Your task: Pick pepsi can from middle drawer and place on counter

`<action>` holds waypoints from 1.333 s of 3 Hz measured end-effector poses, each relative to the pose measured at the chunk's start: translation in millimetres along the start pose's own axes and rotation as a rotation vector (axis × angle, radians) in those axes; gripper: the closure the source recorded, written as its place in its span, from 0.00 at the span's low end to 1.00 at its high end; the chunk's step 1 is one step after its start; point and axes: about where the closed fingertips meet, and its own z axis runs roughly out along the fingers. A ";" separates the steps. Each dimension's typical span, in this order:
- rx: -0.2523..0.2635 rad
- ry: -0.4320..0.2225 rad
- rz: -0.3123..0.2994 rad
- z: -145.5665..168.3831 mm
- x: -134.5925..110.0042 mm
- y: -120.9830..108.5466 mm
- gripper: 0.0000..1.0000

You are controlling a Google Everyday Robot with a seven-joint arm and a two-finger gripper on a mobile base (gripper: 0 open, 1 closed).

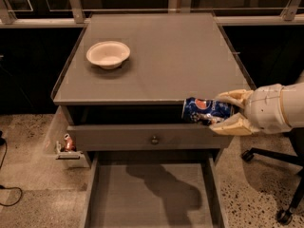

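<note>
My gripper (227,113) comes in from the right and is shut on the pepsi can (204,110), a dark blue can with a red-white-blue logo, held on its side. The can hangs in the air level with the front edge of the counter (156,56), at its right end, above the grey drawer front with the round knob (154,139). The middle drawer (152,194) is pulled out below, wide and grey, with a bare floor that carries my arm's shadow.
A white bowl (108,54) sits on the counter's left side. A small reddish-orange can-like item (69,143) sits in a holder on the cabinet's left side. An office chair base (278,184) stands on the floor at the right.
</note>
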 end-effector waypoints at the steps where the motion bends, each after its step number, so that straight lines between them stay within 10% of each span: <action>1: 0.028 0.004 -0.035 -2.6 -14.0 -42.3 1.00; 4: 0.007 -0.114 -0.061 38.4 -81.7 -168.7 1.00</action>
